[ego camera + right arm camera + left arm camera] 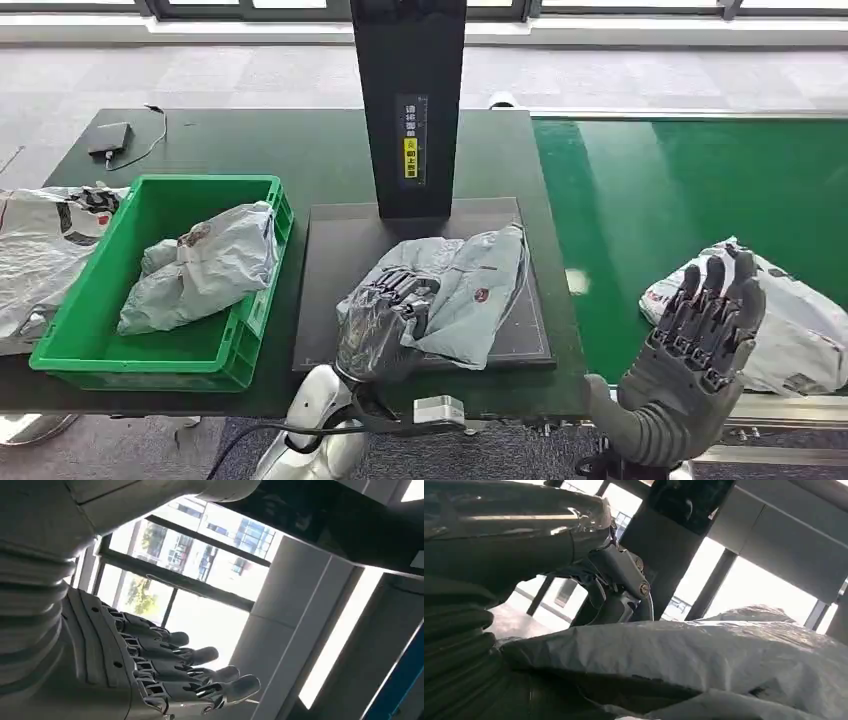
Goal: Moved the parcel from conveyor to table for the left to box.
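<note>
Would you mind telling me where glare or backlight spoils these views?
Head view: evenly lit, a small bright glint on the conveyor. Left wrist view: bright windows behind leave the left hand dark above the parcel. Right wrist view: blown-out windows behind the right hand, pillar edges washed out.

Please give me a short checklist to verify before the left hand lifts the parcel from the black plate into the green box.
1. Left hand on the parcel: ok, fingers curled over its near edge.
2. Firm grip: cannot tell.
3. Parcel fully on the black plate: ok.
4. Space in the green box: ok, one grey bag inside.
5. Right hand away: ok, open and raised by the conveyor.
</note>
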